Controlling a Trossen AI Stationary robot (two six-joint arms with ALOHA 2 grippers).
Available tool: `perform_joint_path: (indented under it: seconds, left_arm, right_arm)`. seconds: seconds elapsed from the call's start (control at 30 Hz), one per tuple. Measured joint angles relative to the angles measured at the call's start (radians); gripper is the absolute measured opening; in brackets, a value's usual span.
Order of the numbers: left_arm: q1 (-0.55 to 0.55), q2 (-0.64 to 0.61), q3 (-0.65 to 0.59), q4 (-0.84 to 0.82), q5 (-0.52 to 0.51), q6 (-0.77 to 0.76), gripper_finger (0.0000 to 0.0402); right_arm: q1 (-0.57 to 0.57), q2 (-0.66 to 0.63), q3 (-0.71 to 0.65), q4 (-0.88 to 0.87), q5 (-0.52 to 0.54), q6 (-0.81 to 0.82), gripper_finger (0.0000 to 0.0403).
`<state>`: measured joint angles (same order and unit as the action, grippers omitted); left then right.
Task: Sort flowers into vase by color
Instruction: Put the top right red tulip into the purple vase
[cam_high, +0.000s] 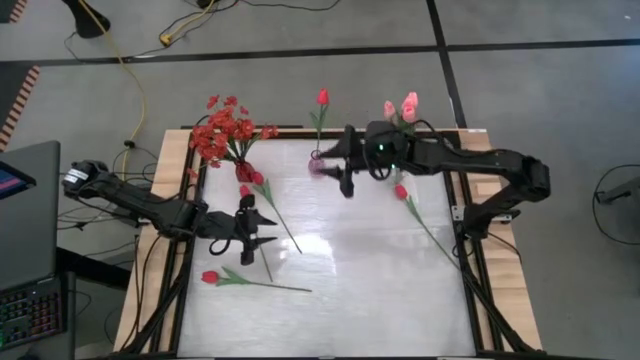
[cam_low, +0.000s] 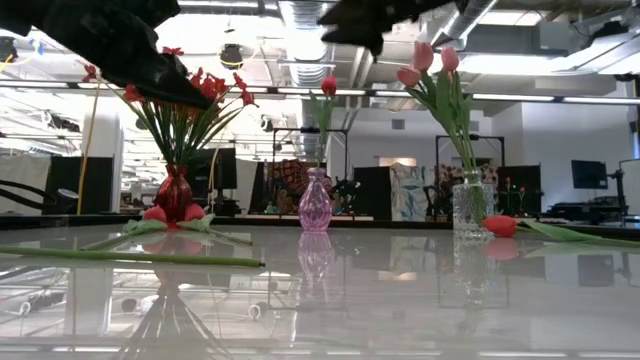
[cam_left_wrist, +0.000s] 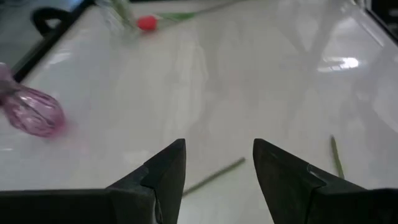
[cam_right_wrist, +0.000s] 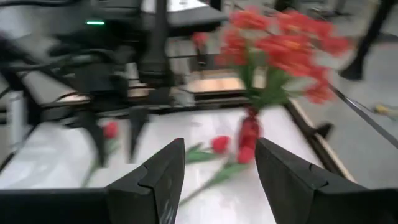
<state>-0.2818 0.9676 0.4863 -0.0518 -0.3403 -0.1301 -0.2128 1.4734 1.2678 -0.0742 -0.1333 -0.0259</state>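
Glossy white table (cam_high: 330, 290) seen from above, with two dark robot arms reaching over it. Three vases stand along the far edge. A red vase (cam_high: 243, 171) at the far left holds sprays of small red blossoms (cam_high: 226, 131). A small purple vase (cam_high: 318, 163) in the middle holds a single red tulip (cam_high: 322, 98). A clear glass vase (cam_low: 467, 208) at the far right holds light pink tulips (cam_high: 402, 108).

Loose red tulips lie flat on the table: two (cam_high: 254, 182) just beside the red vase, one (cam_high: 210, 277) near the front left, and one (cam_high: 401, 191) on the right side.

The left gripper (cam_high: 262, 232) hovers above the left half of the table, fingers spread apart and holding nothing. The right gripper (cam_high: 345, 165) hangs just beside the purple vase, fingers likewise apart and empty.
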Motion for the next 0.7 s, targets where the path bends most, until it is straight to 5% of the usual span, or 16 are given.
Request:
perform_joint_path:
  seconds: [0.33, 0.7]
  left_arm:
    - [0.111, 0.0, 0.0, -0.005, 0.084, -0.021, 0.0176]
    - [0.128, 0.0, 0.0, 0.053, 0.093, 0.043, 0.0176]
  right_arm:
    - [0.238, -0.033, 0.001, -0.091, 0.0, -0.05, 0.0223]
    - [0.37, -0.015, -0.047, -0.707, 0.047, 0.31, 0.0223]
